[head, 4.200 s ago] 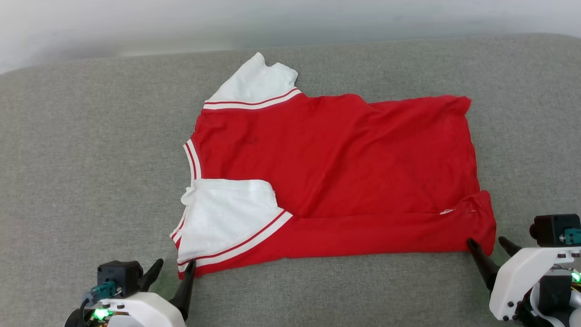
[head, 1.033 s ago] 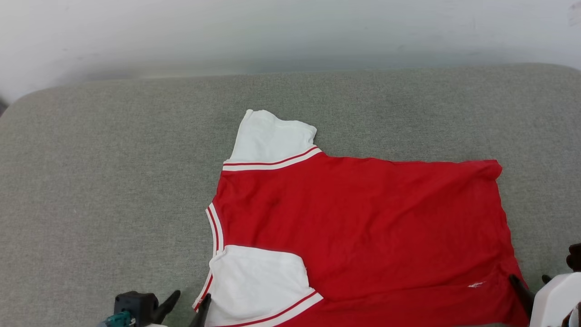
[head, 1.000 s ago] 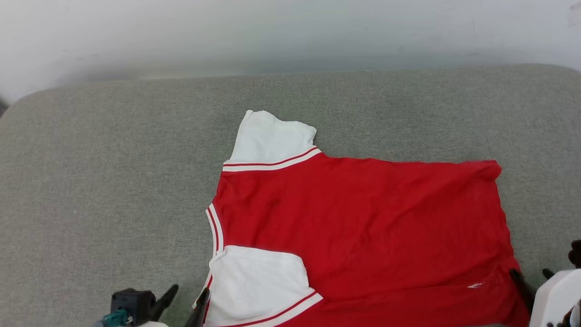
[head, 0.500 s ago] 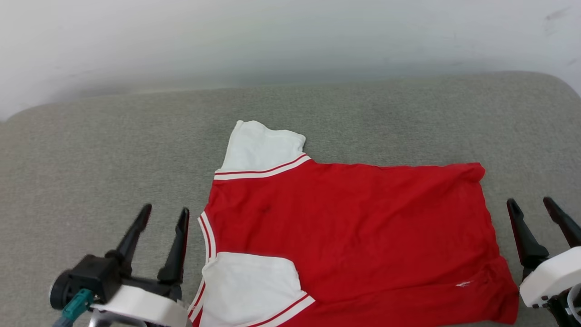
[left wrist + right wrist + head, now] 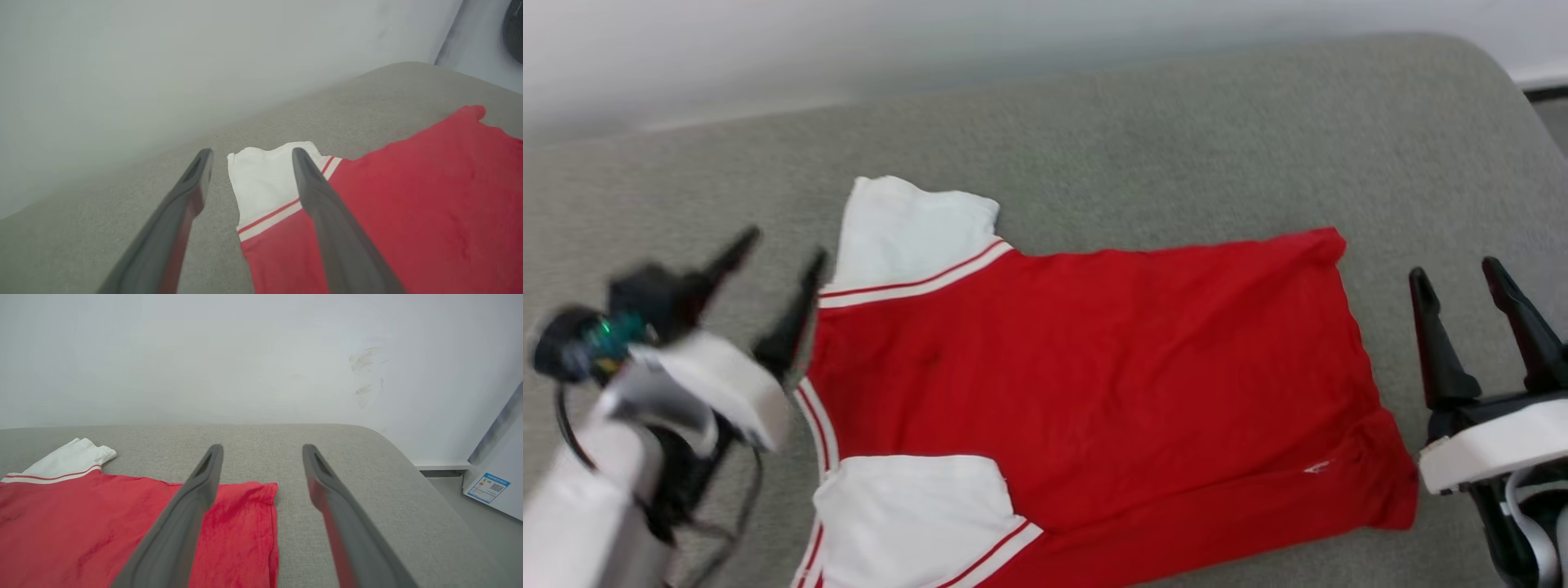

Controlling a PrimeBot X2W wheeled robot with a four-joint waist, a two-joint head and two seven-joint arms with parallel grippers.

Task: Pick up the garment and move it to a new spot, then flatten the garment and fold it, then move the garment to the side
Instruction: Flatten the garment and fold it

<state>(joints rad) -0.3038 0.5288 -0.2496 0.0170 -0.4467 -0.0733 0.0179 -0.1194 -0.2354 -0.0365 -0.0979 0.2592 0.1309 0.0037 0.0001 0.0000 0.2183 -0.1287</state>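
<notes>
Left gripper (image 5: 783, 249) and right gripper (image 5: 1454, 269), both spread empty, flank one garment (image 5: 1094, 359).

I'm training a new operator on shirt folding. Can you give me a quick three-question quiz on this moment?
1. True or false: the right gripper grips the shirt.
2. The near sleeve lies: A) folded onto the red body; B) spread out sideways; C) hanging off the edge.
3. Which sleeve does the left gripper point at?
Key: 1 false, it is open, beside the shirt; 2 A; 3 the far sleeve.
</notes>
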